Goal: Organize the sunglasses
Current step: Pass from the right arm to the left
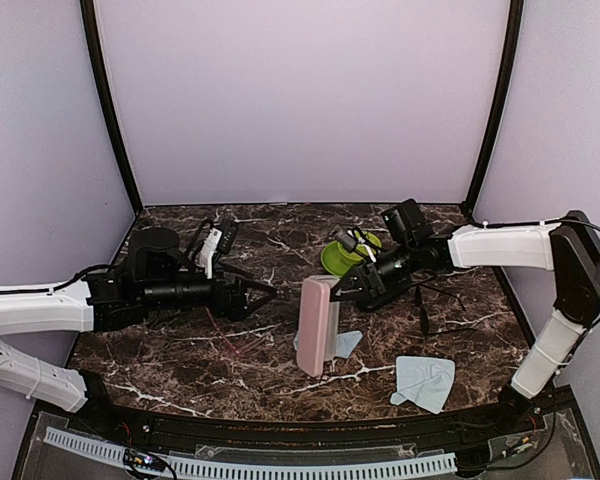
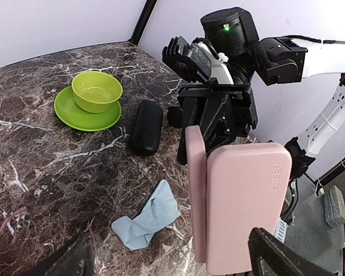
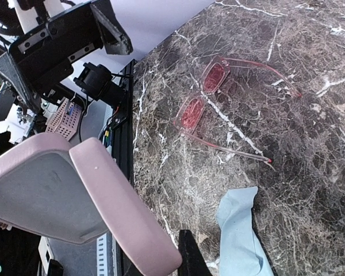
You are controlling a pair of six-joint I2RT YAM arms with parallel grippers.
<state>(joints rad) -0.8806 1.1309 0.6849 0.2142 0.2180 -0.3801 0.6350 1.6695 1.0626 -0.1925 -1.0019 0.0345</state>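
The red-pink sunglasses (image 3: 191, 113) lie unfolded on the marble table (image 3: 310, 172); the black wire pair (image 1: 427, 305) lies well apart. Between them stands the open pink case (image 2: 241, 201) (embossed word too blurred to read), its edge pinched by the right gripper (image 1: 346, 287). The left gripper (image 1: 263, 293) is spread wide, holding nothing.

Top view: the right hand (image 1: 350, 288) covers half the green bowl (image 1: 338, 258), and the pink case (image 1: 317, 325) hides part of a blue cloth (image 1: 347, 343). From the left wrist, that case masks the right hand's fingertips, so its grip is unclear. The red-pink sunglasses (image 2: 6, 230) run off the left edge. Right wrist: the case is cropped at left and below.
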